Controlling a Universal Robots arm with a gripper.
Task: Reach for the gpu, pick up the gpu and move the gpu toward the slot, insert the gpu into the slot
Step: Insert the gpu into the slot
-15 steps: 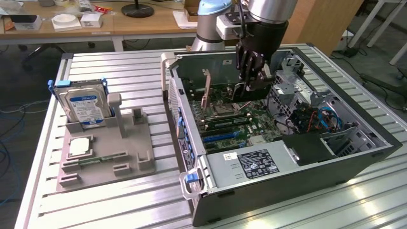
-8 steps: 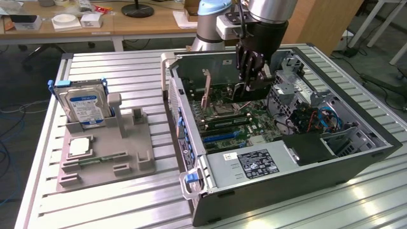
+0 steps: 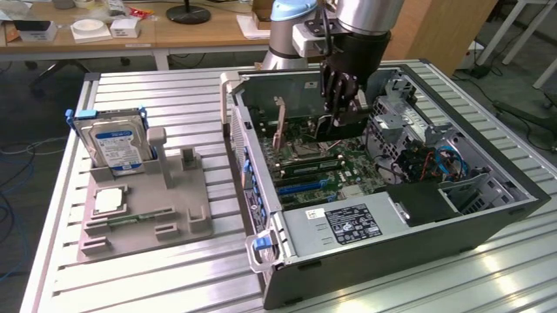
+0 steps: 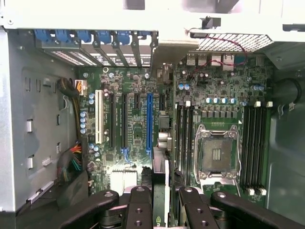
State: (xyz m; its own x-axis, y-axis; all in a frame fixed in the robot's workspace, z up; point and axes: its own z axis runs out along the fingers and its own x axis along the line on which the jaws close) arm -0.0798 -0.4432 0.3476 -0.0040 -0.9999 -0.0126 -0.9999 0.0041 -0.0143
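The ribbed surface (image 3: 156,280) is bare, softly shiny metal; the case (image 3: 418,241) dark-painted sheet metal; the holder (image 3: 174,222) matt grey plastic; the pincer (image 4: 162,193) matt black; the gpu (image 3: 340,128) a dark matt board.

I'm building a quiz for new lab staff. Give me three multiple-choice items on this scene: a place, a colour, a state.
1. The hard drive stands: A in the grey holder beside the case; B inside the case; C on the wooden desk.
2. Its label is: A red; B blue and white; C yellow.
3. The gpu is: A on the table; B gripped by the gripper; C in the holder.
1 A: it stands upright in the holder. 2 B: blue and white show on it. 3 B: the fingers clamp it inside the case.
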